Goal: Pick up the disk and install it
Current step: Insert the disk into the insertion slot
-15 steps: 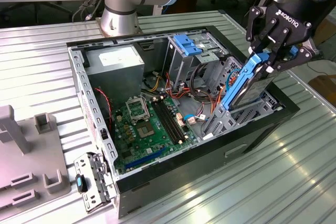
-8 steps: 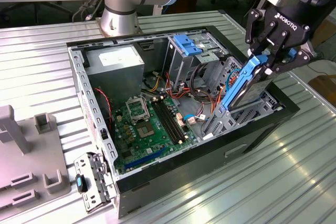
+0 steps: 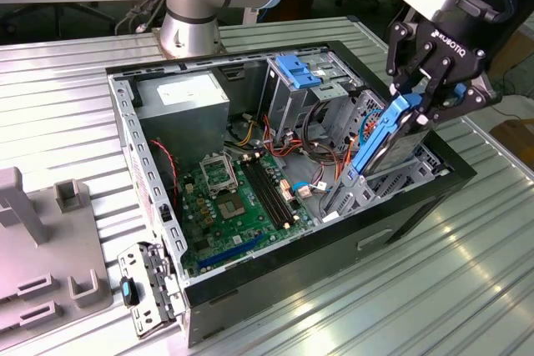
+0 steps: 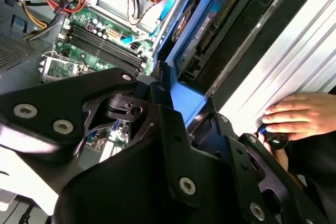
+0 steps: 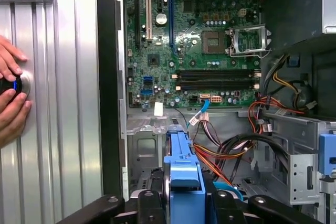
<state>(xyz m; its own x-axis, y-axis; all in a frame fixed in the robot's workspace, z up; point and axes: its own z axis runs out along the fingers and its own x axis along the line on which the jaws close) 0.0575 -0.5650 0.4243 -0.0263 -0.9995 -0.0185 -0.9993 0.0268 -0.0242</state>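
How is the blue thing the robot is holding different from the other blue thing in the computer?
The grey metal disk in its bright blue plastic carrier is clamped in the jaws and stands steeply tilted. The other blue plastic carrier lies flatter on the metal drive cage, untouched. The held disk shows a grey drive, but the other carrier shows none. Both have bright blue plastic.

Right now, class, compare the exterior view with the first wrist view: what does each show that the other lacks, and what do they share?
Exterior view: the arm's base standing behind the case, and a grey fixture block at the exterior view's left.
First wrist view: a person's hands resting on the ribbed table beside the case.
Shared: the open computer case, its green motherboard, and the gripper shut on the disk in its blue carrier.
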